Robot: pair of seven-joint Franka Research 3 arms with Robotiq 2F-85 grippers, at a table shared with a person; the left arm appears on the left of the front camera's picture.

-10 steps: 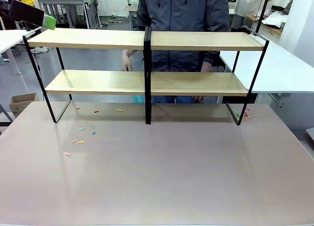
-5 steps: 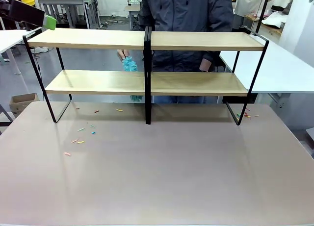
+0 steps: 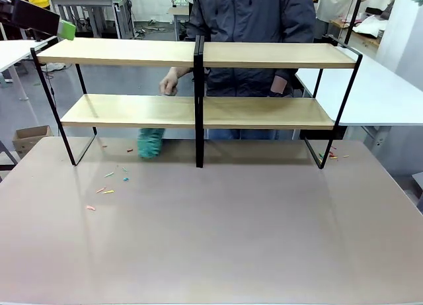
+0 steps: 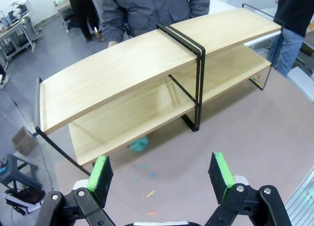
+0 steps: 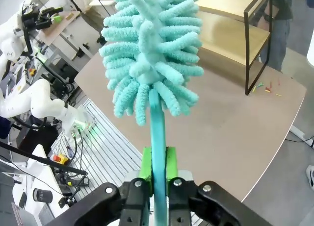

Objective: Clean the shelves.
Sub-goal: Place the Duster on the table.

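Right tool [image 5: 157,174]: fingers clamped together on the thin stem of a teal duster [image 5: 152,54], whose fluffy head stands straight out beyond the fingertips. Past that head lie the brown desk [image 5: 216,123] and one end of the shelves [image 5: 235,35]; the duster is well short of the boards and touches nothing.

Left tool [image 4: 162,174]: green pads wide apart, holding nothing. It hovers above the desk, off one end of the shelves [image 4: 142,74], which lie ahead of and below it, apart from the pads. In the front view its green pad sits just beside the top board's left end.

Small coloured scraps [image 3: 109,182] lie loose on the desk below and ahead of the left tool, with a few more near the far foot of the frame [image 3: 330,154].

Beyond the shelves stands a person [image 3: 248,27]. One hand [image 3: 170,82] reaches between the two boards, and a second teal duster [image 3: 151,141] hangs below the lower board, at desk level.

Assessment: both boards look bare. Whether they have been wiped cannot be told. The robot's own duster has not yet met either tier, so its share appears to remain. The scraps on the desk are uncollected.
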